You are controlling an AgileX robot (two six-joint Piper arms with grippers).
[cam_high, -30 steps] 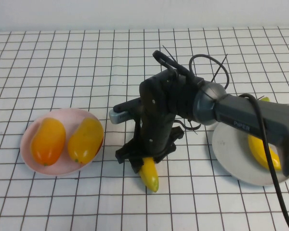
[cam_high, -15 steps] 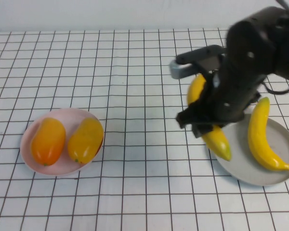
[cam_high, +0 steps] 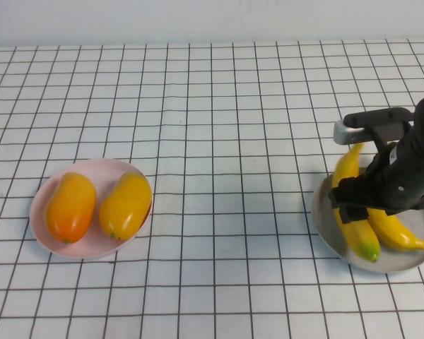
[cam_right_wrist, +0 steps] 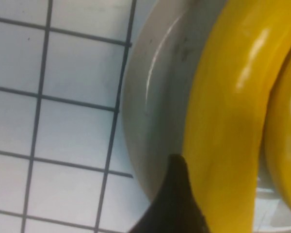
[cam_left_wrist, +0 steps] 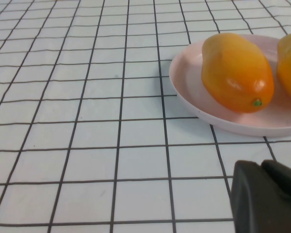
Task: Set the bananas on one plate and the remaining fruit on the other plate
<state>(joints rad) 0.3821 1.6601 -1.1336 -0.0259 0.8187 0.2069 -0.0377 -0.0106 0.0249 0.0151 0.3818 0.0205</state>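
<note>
My right gripper [cam_high: 364,205] is over the grey plate [cam_high: 324,220] at the right and is opening to let go of a banana [cam_high: 358,236], which lies low across the plate beside the second banana [cam_high: 403,238]. In the right wrist view one dark finger [cam_right_wrist: 177,199] is at the first banana [cam_right_wrist: 228,121], with the second banana [cam_right_wrist: 287,160] and the grey plate [cam_right_wrist: 153,97] alongside. Two orange-yellow oval fruits [cam_high: 71,206] [cam_high: 126,205] lie on the pink plate [cam_high: 92,248] at the left. My left gripper [cam_left_wrist: 266,199] is shut and empty, low near the pink plate [cam_left_wrist: 194,102] and the fruit [cam_left_wrist: 237,73].
The table is covered with a white cloth with a black grid [cam_high: 219,141]. A white wall runs along the far edge.
My right gripper has carried the banana from the middle of the table rightward and down onto the grey plate beside the other banana. The fruits on the pink plate have not moved.
</note>
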